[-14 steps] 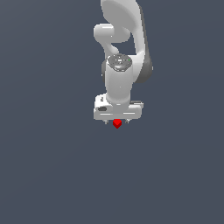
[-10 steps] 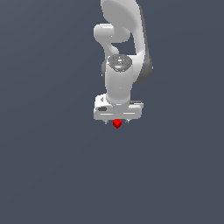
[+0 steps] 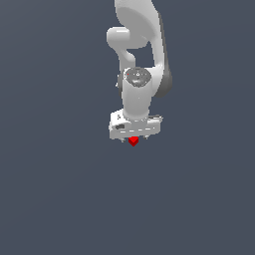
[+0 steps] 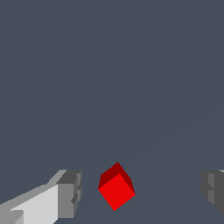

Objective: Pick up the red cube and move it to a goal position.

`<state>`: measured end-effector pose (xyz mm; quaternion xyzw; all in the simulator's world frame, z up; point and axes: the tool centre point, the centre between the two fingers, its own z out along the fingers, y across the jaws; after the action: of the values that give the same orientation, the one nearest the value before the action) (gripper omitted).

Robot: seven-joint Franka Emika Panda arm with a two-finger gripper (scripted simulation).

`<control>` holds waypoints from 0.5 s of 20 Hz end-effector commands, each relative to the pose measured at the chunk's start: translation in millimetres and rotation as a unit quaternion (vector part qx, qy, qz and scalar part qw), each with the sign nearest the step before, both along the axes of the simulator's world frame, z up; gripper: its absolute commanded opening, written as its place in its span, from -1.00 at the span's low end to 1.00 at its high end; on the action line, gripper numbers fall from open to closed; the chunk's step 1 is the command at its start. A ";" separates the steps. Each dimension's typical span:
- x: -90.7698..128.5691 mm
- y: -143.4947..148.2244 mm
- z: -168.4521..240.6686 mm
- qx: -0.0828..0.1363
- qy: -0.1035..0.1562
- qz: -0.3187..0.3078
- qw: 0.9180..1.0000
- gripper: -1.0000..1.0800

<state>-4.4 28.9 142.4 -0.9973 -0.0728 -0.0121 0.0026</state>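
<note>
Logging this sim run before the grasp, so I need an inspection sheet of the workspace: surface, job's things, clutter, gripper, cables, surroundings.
Surface: plain dark grey floor, unmarked.
Job's things: red cube sits between the fingers, turned at an angle to them; no goal marker seen.
Clutter: nothing seen.
Gripper: gripper open, with a gap to the cube on both sides; in the exterior view the cube peeks out beneath it.
Cables: nothing seen.
Surroundings: nothing seen beyond the white arm.

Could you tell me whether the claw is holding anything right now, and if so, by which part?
Nothing is held. The claw is open, and the red cube sits between its fingers with a clear gap on both sides.
</note>
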 end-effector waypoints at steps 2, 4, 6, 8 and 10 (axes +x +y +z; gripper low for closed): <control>-8.0 3.2 -13.8 -0.001 0.001 0.036 0.999 0.92; -13.8 5.1 -23.5 -0.001 0.002 0.062 0.998 0.92; -20.3 6.8 -34.5 -0.001 0.003 0.091 0.996 0.92; -27.5 8.2 -46.2 -0.002 0.004 0.122 0.992 0.92; -34.8 9.1 -58.0 -0.002 0.005 0.154 0.988 0.92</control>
<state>-33.6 37.3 93.3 -0.9794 -0.2016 -0.0073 0.0024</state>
